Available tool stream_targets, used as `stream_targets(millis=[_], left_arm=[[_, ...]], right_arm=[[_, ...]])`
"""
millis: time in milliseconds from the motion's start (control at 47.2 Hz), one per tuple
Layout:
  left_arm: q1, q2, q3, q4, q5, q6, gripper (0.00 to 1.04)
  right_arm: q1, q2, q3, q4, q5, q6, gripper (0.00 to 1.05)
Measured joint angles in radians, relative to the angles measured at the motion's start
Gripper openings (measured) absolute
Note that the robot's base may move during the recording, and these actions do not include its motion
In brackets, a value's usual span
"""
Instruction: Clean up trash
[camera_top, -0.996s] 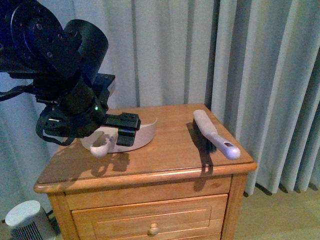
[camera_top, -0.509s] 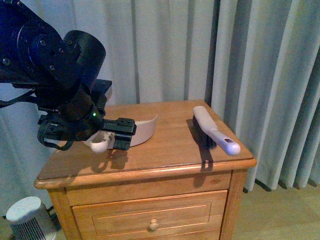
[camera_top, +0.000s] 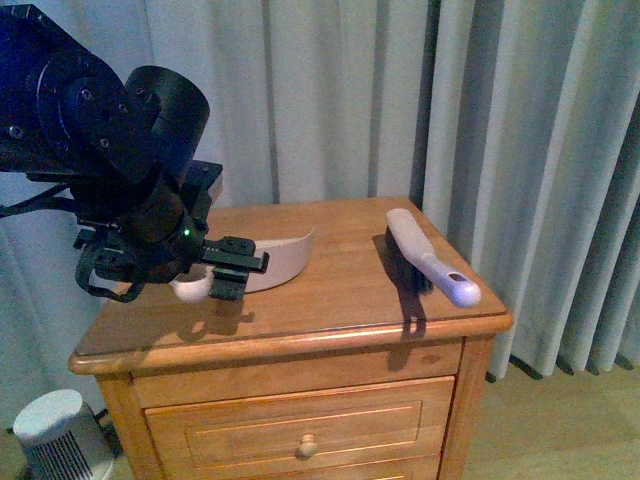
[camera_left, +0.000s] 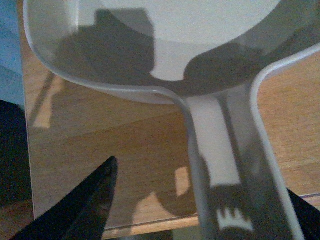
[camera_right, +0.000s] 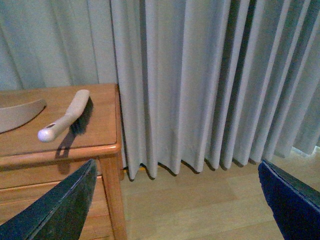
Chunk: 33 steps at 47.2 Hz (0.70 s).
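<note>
No trash shows in any view, though a tissue wad would likely be light, soft and pinchable anywhere, while the left gripper (camera_top: 236, 274), centre-left, stands spread astride the dustpan handle (camera_left: 212, 145) and the right gripper (camera_right: 176, 165) gapes empty.

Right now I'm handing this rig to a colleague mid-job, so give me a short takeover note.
Left gripper: open, fingers either side of the dustpan handle on the nightstand, not closed on it.
Right gripper: open, empty, in the air off to the nightstand's side.
Brush lies on the nightstand's right part; no trash shows in any view.
Done: nothing evident. Left: grasp dustpan, take brush, find trash.
</note>
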Motion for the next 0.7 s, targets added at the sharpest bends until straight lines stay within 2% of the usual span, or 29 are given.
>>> stream_targets(millis=[318, 572, 699], left_arm=[[0.003, -0.003, -0.005, 0.006, 0.004, -0.011, 0.28], [0.007, -0.062, -0.079, 0.118, 0.014, 0.002, 0.26], [0.007, -0.167, -0.164, 0.256, 0.024, 0.049, 0.26]], right_arm=[[0.000, 0.000, 0.000, 0.000, 0.000, 0.000, 0.97], [0.000, 0.000, 0.000, 0.000, 0.000, 0.000, 0.97], [0.000, 0.000, 0.000, 0.000, 0.000, 0.000, 0.97]])
